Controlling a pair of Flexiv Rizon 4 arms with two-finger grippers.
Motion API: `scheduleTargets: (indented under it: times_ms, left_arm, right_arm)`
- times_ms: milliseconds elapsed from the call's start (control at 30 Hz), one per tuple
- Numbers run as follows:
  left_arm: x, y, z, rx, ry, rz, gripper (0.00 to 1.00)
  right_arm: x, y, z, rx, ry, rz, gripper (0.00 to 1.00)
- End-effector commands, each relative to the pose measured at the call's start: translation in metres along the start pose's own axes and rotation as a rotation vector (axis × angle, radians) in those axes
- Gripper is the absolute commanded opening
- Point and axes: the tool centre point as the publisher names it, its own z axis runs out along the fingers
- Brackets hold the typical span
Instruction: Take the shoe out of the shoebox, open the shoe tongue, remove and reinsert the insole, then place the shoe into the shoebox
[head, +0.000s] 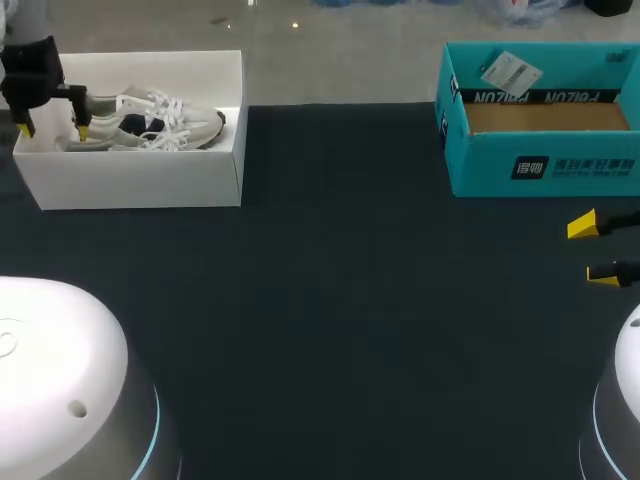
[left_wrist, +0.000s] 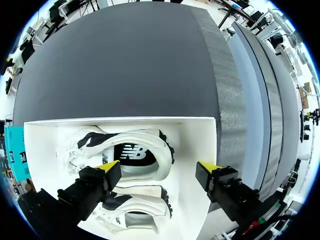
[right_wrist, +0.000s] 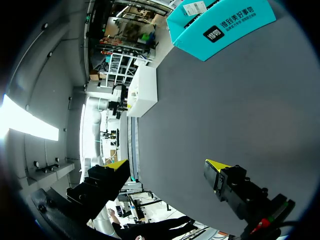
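one table (head: 330, 300). two boxes: one white box (head: 140, 180), one teal box (head: 540, 165). two shoes, both in the white box: a near shoe (left_wrist: 125, 155) and a far shoe (left_wrist: 135, 210). two end effectors, the left end effector (head: 54, 130) and the right end effector (head: 595, 250), each with two yellow tips.

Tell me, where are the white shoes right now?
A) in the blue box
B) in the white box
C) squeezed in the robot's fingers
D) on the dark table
B: the shoes lie inside the white box, and the left gripper at their heel end is open, not shut on them.
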Motion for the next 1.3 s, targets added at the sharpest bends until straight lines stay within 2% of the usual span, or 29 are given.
scheduleTargets:
  times_ms: [33, 133, 367, 433, 567, 633, 667, 700, 1300]
  left_arm:
    - [-0.002, 0.005, 0.006, 0.007, -0.004, 0.000, 1.00]
    - [-0.002, 0.004, 0.012, 0.005, -0.004, -0.004, 1.00]
    - [-0.001, 0.004, 0.027, 0.005, -0.020, -0.003, 0.78]
    - [-0.001, 0.004, 0.030, 0.003, -0.007, -0.003, 0.69]
    - [0.002, 0.004, 0.034, 0.009, -0.007, -0.009, 0.65]
    - [0.003, 0.004, 0.035, 0.010, -0.005, -0.011, 0.60]
    - [0.003, 0.004, 0.036, 0.010, -0.003, -0.012, 0.50]
    - [0.004, 0.005, 0.036, 0.009, -0.001, -0.012, 0.46]
    - [0.017, 0.010, 0.068, 0.024, 0.003, -0.024, 0.51]
  right_arm:
    - [0.000, -0.002, 0.000, -0.002, -0.003, 0.001, 1.00]
    - [0.000, -0.002, 0.000, -0.002, -0.003, 0.001, 1.00]
    - [0.000, -0.002, 0.000, -0.002, -0.003, 0.001, 1.00]
    - [0.000, -0.002, 0.000, -0.002, -0.003, 0.001, 1.00]
    - [0.000, -0.002, 0.000, -0.002, -0.003, 0.001, 1.00]
    - [0.000, -0.002, 0.000, -0.002, -0.003, 0.001, 1.00]
    - [0.000, -0.002, 0.000, -0.002, -0.003, 0.001, 1.00]
    - [0.000, -0.002, 0.000, -0.002, -0.003, 0.001, 1.00]
    - [0.000, -0.002, 0.000, -0.002, -0.003, 0.001, 1.00]
